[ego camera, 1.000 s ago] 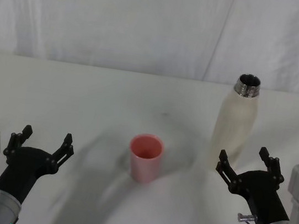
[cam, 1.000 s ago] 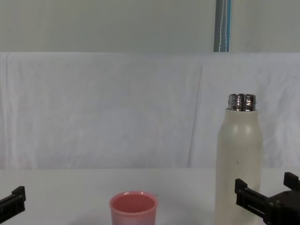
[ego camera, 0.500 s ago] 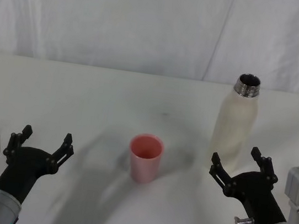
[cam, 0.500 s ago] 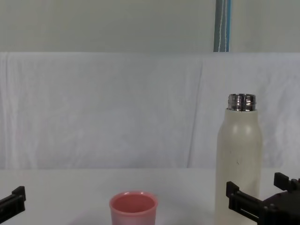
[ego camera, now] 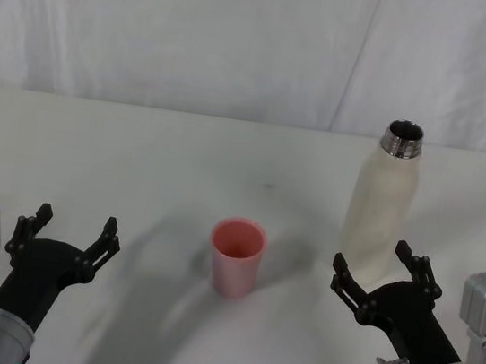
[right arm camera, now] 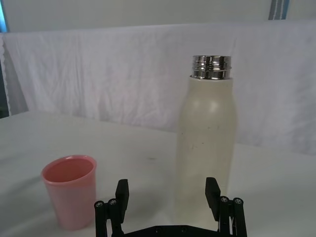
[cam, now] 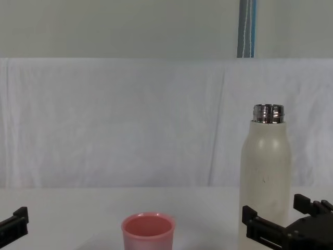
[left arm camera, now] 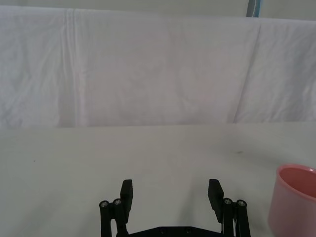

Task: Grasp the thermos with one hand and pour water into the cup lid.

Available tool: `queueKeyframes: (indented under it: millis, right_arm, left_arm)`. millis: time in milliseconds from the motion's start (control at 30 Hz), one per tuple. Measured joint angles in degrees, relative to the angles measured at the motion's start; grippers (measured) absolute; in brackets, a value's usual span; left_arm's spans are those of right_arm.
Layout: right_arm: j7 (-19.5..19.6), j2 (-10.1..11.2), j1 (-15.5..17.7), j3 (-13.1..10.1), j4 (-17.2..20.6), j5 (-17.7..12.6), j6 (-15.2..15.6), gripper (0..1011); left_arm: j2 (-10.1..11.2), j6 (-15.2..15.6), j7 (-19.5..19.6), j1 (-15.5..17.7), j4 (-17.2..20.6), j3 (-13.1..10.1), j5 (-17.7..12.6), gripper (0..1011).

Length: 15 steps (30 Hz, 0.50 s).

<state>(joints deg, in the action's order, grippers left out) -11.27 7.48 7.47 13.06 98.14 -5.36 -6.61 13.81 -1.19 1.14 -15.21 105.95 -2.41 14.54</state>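
The thermos (ego camera: 384, 197) (right arm camera: 207, 143) (cam: 265, 172) stands upright on the right of the white table, cream-white with an open steel neck. The pink cup lid (ego camera: 235, 255) (right arm camera: 70, 190) (cam: 148, 231) (left arm camera: 294, 201) stands upright at the table's middle, mouth up. My right gripper (ego camera: 377, 271) (right arm camera: 168, 193) (cam: 283, 221) is open just in front of the thermos's lower body, its fingers spread about as wide as the bottle, not touching it. My left gripper (ego camera: 69, 227) (left arm camera: 170, 195) hangs open over the table's left front, well left of the cup lid.
A white cloth backdrop (ego camera: 245, 37) rises behind the table's far edge. A blue-and-grey vertical strip (cam: 247, 28) shows above it at the back right. Bare tabletop (ego camera: 138, 158) lies between the cup lid and the backdrop.
My right gripper has moved left in front of the thermos's base, staying open. The left gripper, the thermos and the cup lid have not moved.
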Motion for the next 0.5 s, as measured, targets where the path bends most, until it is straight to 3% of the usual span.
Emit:
queueKeyframes:
  millis: [500]
  right_arm:
    - [-1.03, 1.13, -0.95, 0.18, -1.24, -1.89, 0.61, 1000]
  left_arm:
    - [0.0, 0.0, 0.0, 0.0, 0.0, 0.0, 0.0, 1001]
